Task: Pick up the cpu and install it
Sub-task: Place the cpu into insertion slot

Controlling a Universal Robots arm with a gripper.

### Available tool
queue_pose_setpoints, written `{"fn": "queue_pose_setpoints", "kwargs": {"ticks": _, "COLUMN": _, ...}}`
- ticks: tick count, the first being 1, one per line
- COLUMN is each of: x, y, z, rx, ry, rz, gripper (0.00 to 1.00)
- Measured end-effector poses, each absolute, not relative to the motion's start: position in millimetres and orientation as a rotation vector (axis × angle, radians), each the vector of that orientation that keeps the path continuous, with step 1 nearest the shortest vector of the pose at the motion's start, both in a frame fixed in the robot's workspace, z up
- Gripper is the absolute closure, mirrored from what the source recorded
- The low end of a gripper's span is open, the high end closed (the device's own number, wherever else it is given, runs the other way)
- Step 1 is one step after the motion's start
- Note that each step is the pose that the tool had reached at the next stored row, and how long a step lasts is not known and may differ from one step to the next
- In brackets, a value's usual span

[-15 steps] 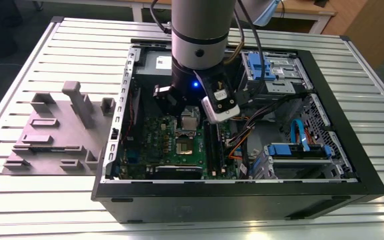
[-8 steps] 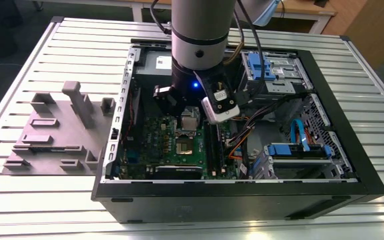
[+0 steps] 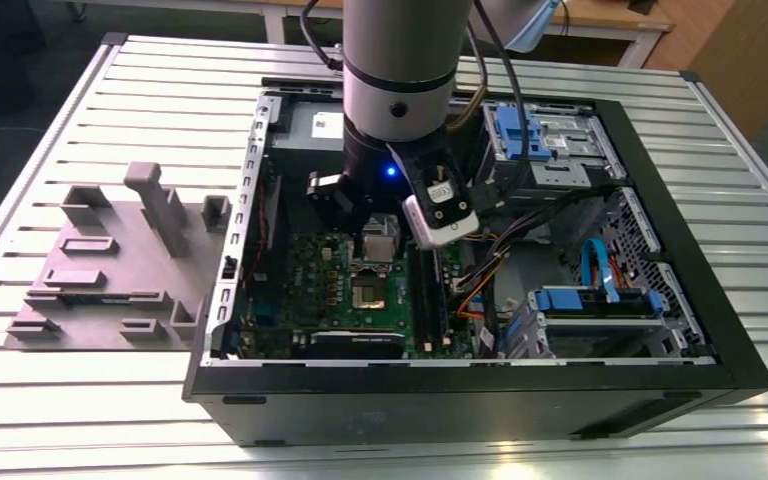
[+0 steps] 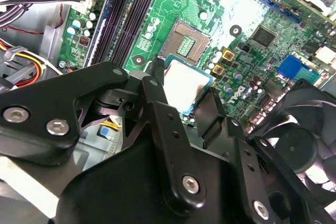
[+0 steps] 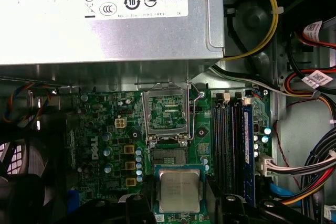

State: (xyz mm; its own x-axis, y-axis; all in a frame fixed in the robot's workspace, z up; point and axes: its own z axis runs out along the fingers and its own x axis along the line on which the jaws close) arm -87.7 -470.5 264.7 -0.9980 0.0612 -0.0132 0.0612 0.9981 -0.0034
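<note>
The cpu (image 4: 186, 83), a small square chip with a silvery top and thin green rim, is clamped flat between my black fingers (image 4: 157, 85). My gripper (image 4: 185, 92) is shut on it, low over the green motherboard (image 4: 247, 11). The open socket (image 4: 190, 42) lies bare just beyond the chip. In the first wrist view the cpu (image 5: 179, 190) hangs beside the dark socket (image 5: 169, 156), whose shiny metal frame (image 5: 165, 111) is flipped up. In the exterior view my gripper (image 3: 377, 240) reaches down into the open computer case (image 3: 464, 400), with the cpu (image 3: 379, 250) above the socket (image 3: 368, 292).
The grey power supply (image 5: 105, 19) sits behind the socket frame. Long black memory sticks (image 5: 231, 145) run beside the socket, with bundled cables (image 5: 310, 171) past them. A black fan (image 4: 304, 129) is close to my fingers. A grey fixture block (image 3: 117, 270) lies on the slatted table at the exterior view's left.
</note>
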Motion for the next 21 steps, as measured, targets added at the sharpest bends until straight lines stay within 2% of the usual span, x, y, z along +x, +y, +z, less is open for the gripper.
{"fn": "queue_pose_setpoints", "kwargs": {"ticks": 21, "x": -89, "y": -474, "z": 252, "rx": 0.095, "ry": 3.127, "rz": -0.006, "gripper": 0.53}}
